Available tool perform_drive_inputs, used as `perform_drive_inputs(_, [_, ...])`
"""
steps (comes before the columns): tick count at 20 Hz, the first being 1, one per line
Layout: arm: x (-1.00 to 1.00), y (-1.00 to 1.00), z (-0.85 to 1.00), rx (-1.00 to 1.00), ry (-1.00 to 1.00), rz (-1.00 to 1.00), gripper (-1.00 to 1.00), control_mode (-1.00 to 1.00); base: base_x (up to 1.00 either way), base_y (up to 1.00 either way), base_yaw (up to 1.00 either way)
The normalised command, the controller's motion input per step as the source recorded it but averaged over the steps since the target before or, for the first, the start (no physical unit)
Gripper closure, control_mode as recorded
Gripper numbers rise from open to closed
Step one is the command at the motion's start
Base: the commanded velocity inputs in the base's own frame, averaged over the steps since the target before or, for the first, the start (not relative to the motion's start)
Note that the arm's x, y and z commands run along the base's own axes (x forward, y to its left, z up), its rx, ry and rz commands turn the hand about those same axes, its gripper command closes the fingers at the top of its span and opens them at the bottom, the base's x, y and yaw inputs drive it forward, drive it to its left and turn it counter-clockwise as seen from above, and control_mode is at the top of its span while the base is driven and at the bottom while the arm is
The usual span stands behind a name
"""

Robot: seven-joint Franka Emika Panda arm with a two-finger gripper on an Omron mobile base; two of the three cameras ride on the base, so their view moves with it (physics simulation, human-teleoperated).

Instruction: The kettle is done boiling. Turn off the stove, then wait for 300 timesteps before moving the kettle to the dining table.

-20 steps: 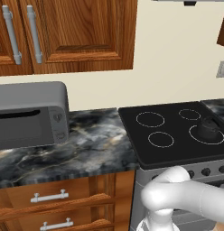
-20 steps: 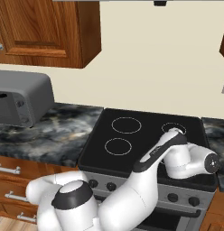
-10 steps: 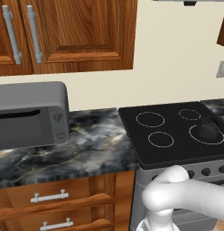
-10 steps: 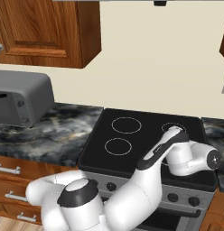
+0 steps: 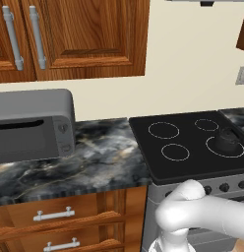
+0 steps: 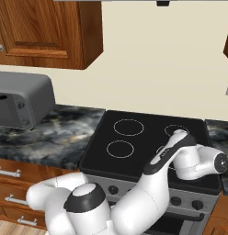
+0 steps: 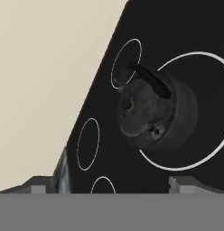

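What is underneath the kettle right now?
The kettle sits on the stove, inside the large front-right burner ring. The ring's outline shows around it on most sides; the glass directly beneath the kettle's base is covered.

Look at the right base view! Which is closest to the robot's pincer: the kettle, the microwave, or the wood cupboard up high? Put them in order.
Going by the hand view, the pincer hangs over the stove.
1. Kettle, right below it.
2. Wood cupboard, high up left.
3. Microwave, on the counter's left.
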Motion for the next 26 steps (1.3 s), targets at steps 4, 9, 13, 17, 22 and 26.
perform_drive_inputs(4, [0.03,-0.07,-0.03,-0.01,0.00,0.01,-1.00,-1.00,0.00,0.00,0.00])
perform_drive_inputs(9, [0.20,0.00,0.00,-0.02,0.06,0.00,-1.00,-1.00,0.00,0.00,0.00])
perform_drive_inputs(13, [0.21,-0.03,0.00,0.00,0.06,0.00,-1.00,-1.00,0.00,0.00,0.00])
perform_drive_inputs(17, [0.20,-0.02,-0.02,-0.01,0.04,0.00,-1.00,-1.00,0.00,0.00,0.00])
perform_drive_inputs(22, [0.12,-0.09,-0.02,0.00,0.00,0.00,-1.00,-1.00,0.00,0.00,0.00])
perform_drive_inputs(26, [0.03,-0.21,-0.07,0.00,0.00,0.01,-1.00,-1.00,0.00,0.00,0.00])
